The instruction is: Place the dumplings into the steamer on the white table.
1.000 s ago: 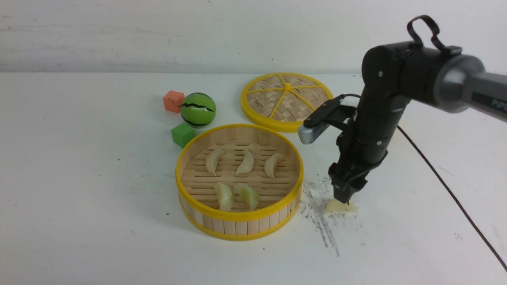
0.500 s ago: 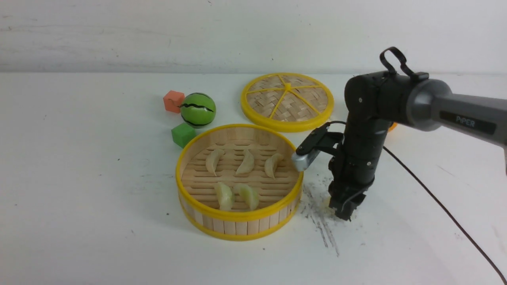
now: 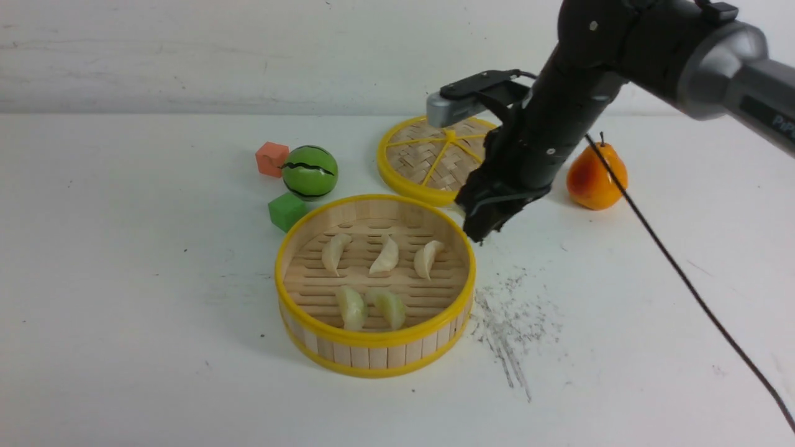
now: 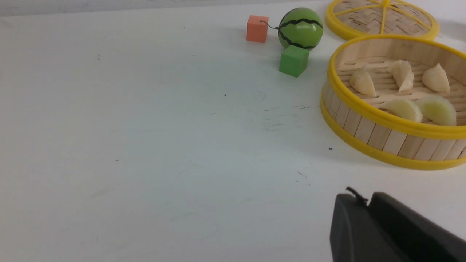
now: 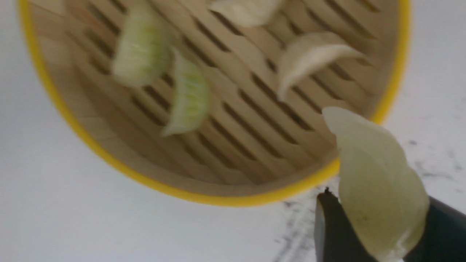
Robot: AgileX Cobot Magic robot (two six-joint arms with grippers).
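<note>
Your right gripper (image 3: pixel 481 233) is squeezed shut on a dumpling (image 5: pixel 375 182), held high at the steamer's (image 3: pixel 372 339) two o'clock, likely to clear its wall.

6 dumplings (image 3: pixel 387 255), 1 steamer (image 3: pixel 372 338), 1 lid (image 3: pixel 428 155) — plus 2 cubes (image 3: pixel 287 211), 1 melon ball (image 3: pixel 310 172), 1 pear (image 3: pixel 596 177).

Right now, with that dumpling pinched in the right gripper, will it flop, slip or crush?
Probably fairly stiff: the dumpling holds its crescent shape beyond the right gripper, without drooping. Likely light, since a pinch at one end carries it. Its smooth skin might slip.
</note>
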